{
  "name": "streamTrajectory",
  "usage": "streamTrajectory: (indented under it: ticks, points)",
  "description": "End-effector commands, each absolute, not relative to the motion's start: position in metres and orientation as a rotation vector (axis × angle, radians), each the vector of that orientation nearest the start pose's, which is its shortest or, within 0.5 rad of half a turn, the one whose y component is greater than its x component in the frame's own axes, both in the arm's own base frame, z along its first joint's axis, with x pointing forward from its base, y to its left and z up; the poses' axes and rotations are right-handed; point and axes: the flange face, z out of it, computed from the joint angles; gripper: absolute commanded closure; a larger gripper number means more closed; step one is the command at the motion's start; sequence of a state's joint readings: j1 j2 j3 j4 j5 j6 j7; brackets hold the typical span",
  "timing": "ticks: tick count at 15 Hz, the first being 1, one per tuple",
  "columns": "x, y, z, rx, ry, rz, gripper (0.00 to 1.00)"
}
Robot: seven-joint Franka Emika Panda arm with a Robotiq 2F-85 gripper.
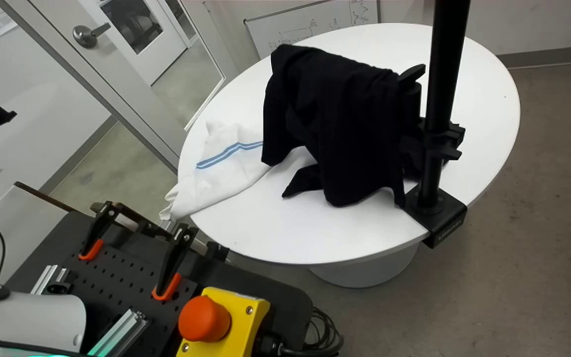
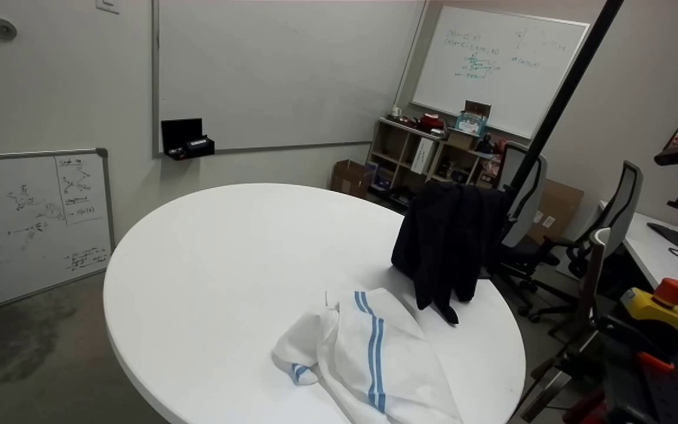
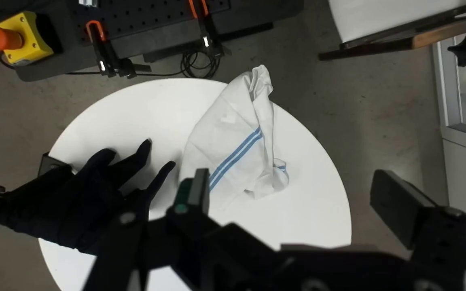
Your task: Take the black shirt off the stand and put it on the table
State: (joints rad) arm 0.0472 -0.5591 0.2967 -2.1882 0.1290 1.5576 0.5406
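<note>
Black and soft, the shirt [image 1: 350, 129] hangs in folds on the stand [image 1: 441, 99], to one side of the pole [image 1: 449, 39], over the white table [image 1: 275, 238]. Its fabric is plain and wrinkled; in the wrist view, several narrow ends stick out. The stand's base [image 1: 446, 218] sits at the table's rim and carries small pale lettering, which I cannot read. Near the shirt lies a white cloth [image 3: 225, 137] with blue stripes. In an exterior view, a wall whiteboard [image 2: 495, 76] shows greenish handwriting and a lower whiteboard [image 2: 36, 235] shows dark sketches with words, all too small to read. Two white labels [image 2: 548, 221] are on a cardboard box [image 2: 559, 197]. The jaws are spread, with a wide gap between them.
</note>
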Motion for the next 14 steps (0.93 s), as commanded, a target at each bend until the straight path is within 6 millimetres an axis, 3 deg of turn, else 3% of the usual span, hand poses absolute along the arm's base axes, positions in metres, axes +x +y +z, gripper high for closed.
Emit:
streamTrajectory:
  ticks: [1, 4, 8, 14]
  points:
    - [0.377, 0.126, 0.577, -3.121, 0.46, 0.183, 0.0]
    - [0.407, 0.079, 0.564, -3.089, 0.486, 0.186, 0.0]
    - [0.448, 0.023, 0.546, -3.147, 0.578, -0.004, 0.0]
    - [0.495, -0.036, 0.506, -3.228, 0.714, -0.233, 0.0]
